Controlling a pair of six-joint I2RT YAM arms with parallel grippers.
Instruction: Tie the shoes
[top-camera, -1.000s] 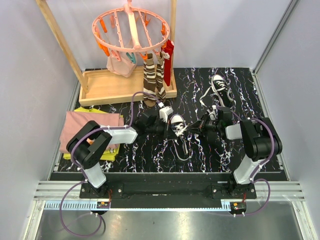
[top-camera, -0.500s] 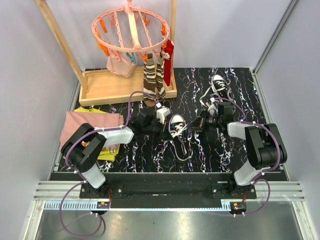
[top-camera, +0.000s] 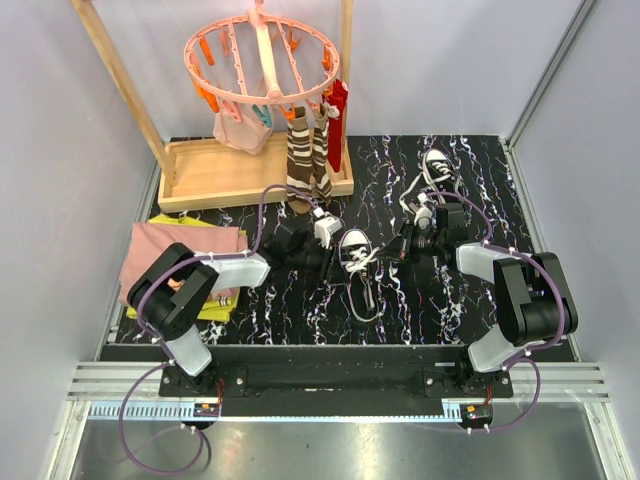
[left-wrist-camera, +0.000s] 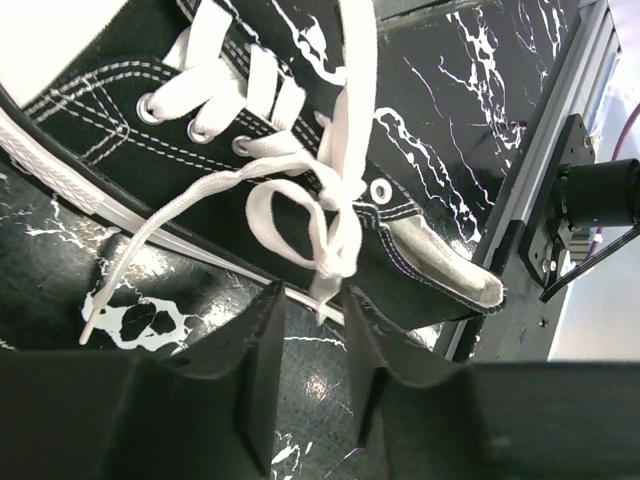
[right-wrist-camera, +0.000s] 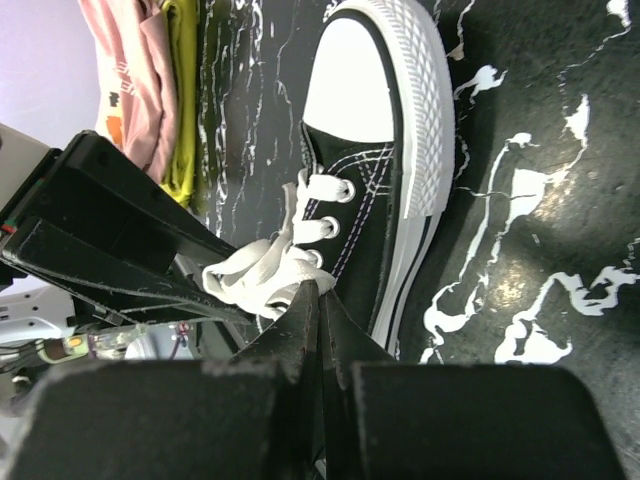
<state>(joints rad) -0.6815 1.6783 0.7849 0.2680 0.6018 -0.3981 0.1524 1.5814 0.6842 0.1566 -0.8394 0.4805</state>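
1. While both arms work at the near shoe (top-camera: 352, 248), which lies on the black marbled mat (top-camera: 420, 310) between them, the far shoe (top-camera: 437, 165) sits well apart toward the back right. Its laces are loose and neither arm touches it.
2. Right gripper (right-wrist-camera: 318, 290): the fingers are pressed together. They pinch a bunched loop of the white lace (right-wrist-camera: 250, 272) just beside the eyelets.
3. Left gripper (left-wrist-camera: 310, 295): the jaws stand slightly apart. A strand hanging from a loose, half-formed knot (left-wrist-camera: 335, 262) drops into the gap and does not look clamped.
4. Step in hand, as judged: drawing the knot down on the near shoe. The task is far from done, because this knot is slack and the far shoe is not started.
5. Recommended procedure:
   - Close the left jaws on the strand just below the knot before any pull.
   - Draw the two grippers apart evenly, across the shoe and low to the mat.
   - Keep the right pinch firm so the loop is not dragged through the knot.
6. Cautions:
   - The shoe is probably light and may slide or tip under a one-sided pull.
   - The flat lace may slip from a shallow pinch, so grip it well inside the pads.
   - Keep clear of the free tail (top-camera: 365, 300) trailing on the mat.
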